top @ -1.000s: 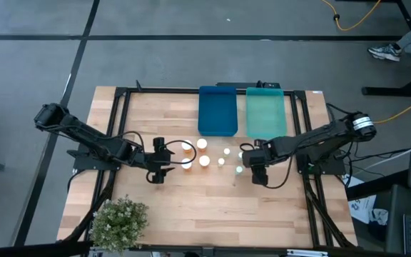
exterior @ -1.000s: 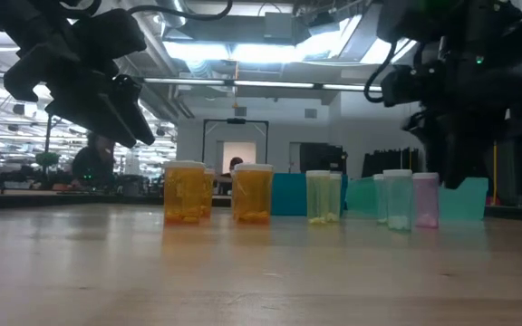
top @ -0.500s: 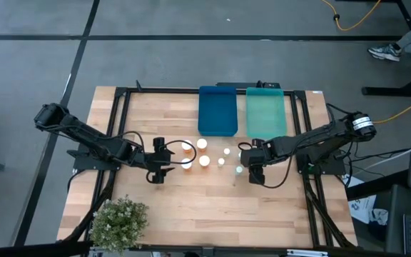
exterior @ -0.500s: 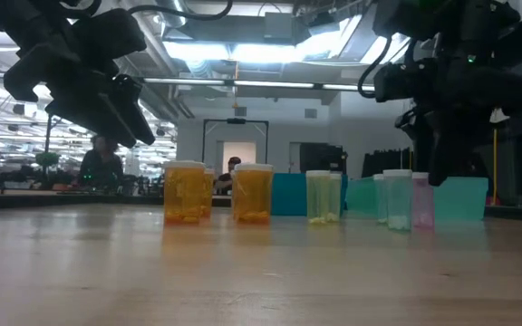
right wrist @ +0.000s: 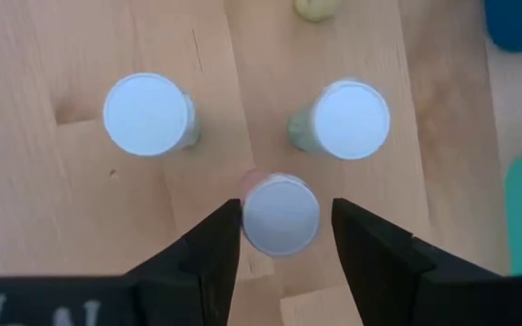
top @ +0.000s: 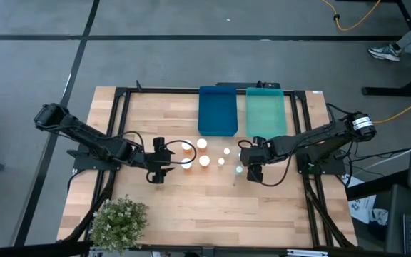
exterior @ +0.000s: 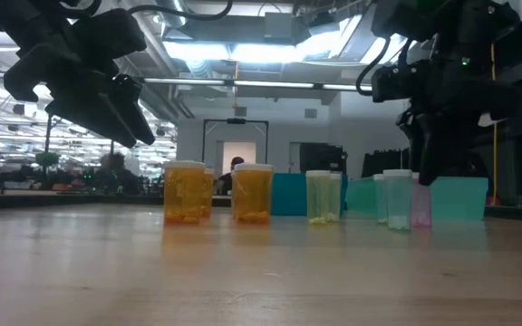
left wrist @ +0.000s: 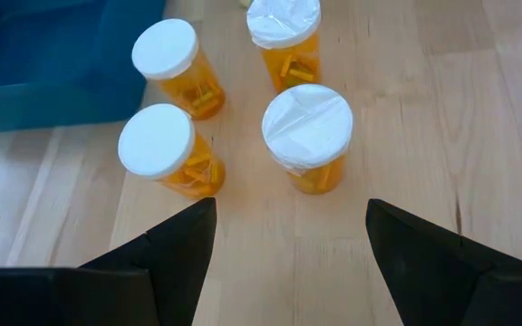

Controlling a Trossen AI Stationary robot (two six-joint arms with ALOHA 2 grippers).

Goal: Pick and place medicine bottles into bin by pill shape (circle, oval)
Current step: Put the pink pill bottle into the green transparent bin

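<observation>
Right gripper (right wrist: 279,226) just slid left, open fingers now straddling a pale bottle (right wrist: 281,214); grab's close. Left gripper (left wrist: 288,235) waits, wide open.

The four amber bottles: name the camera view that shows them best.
The left wrist view: all four amber bottles stand apart, caps and pills visible. The high view shows them only as small dots; the low view shows two side-on, others hidden behind. The right wrist view shows none.
</observation>
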